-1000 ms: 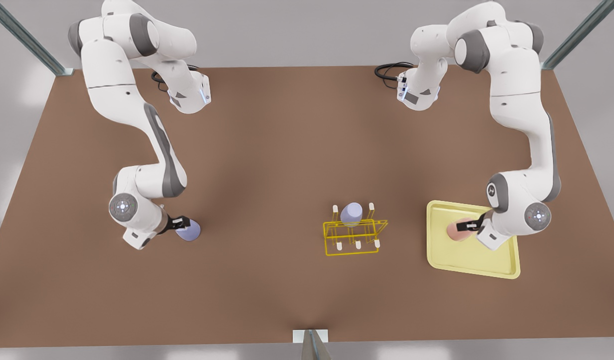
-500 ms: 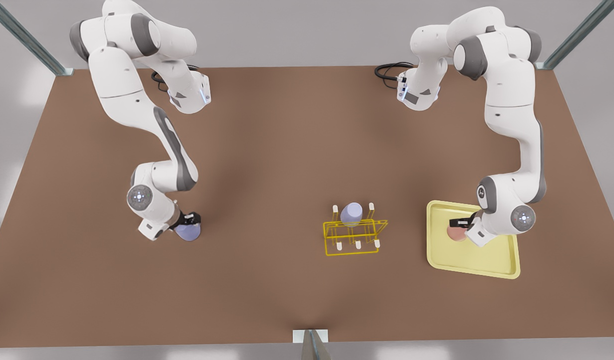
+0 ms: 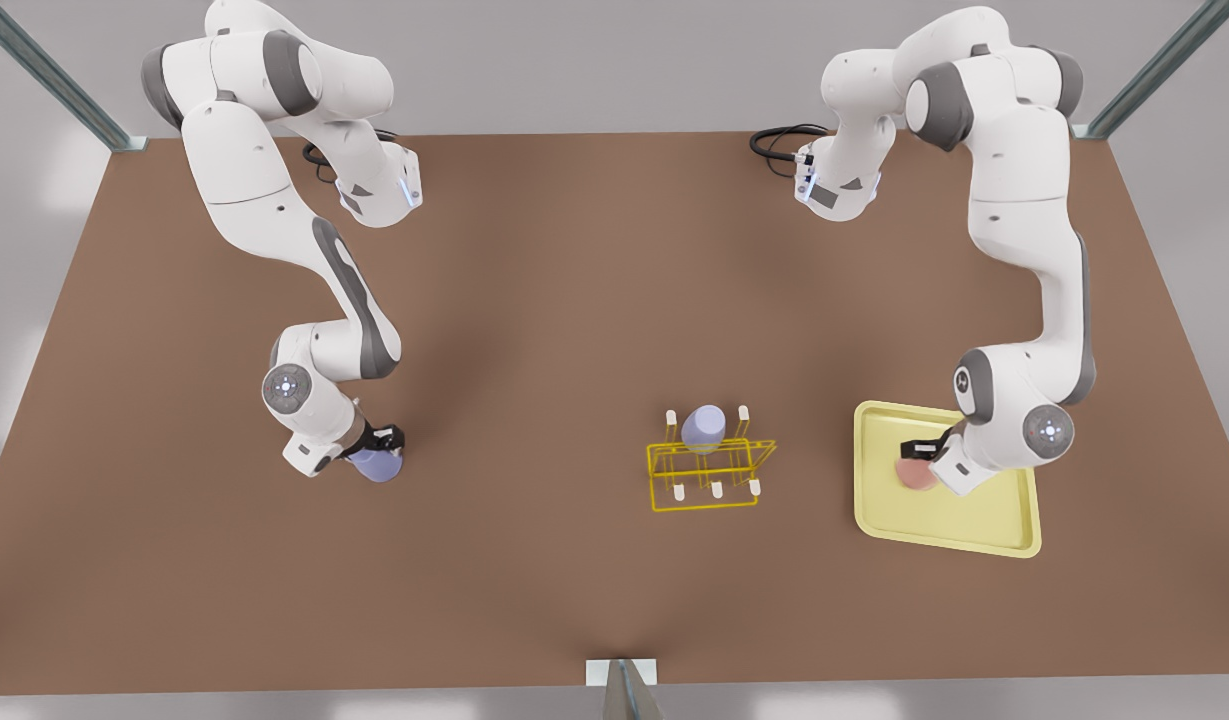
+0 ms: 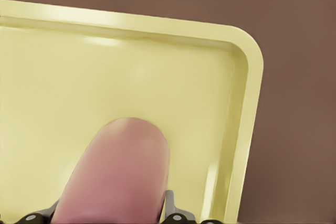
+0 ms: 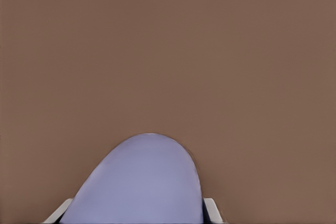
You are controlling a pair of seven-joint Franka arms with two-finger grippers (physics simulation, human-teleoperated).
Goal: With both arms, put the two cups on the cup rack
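Observation:
The salmon pink cup (image 3: 914,474) is on the yellow tray (image 3: 974,522) at the front view's right. My left gripper (image 3: 922,456) is shut on it; in the left wrist view the pink cup (image 4: 118,177) sits between the fingers (image 4: 171,205) over the tray (image 4: 157,77). A lavender cup (image 3: 377,465) is on the table at the front view's left, with my right gripper (image 3: 382,442) shut on it. The right wrist view shows this cup (image 5: 144,182) between the fingers (image 5: 211,209). The yellow cup rack (image 3: 712,474) stands between the arms.
Another lavender cup (image 3: 703,427) sits upside down on a back peg of the rack. The brown table (image 3: 574,300) spreads wide around it. Metal frame posts stand at the far corners, and a bracket (image 3: 621,672) sits at the near edge.
Both wrists have swung round over their cups. The pink cup now looks shorter and rounder under the left gripper. The lavender cup has stayed in place.

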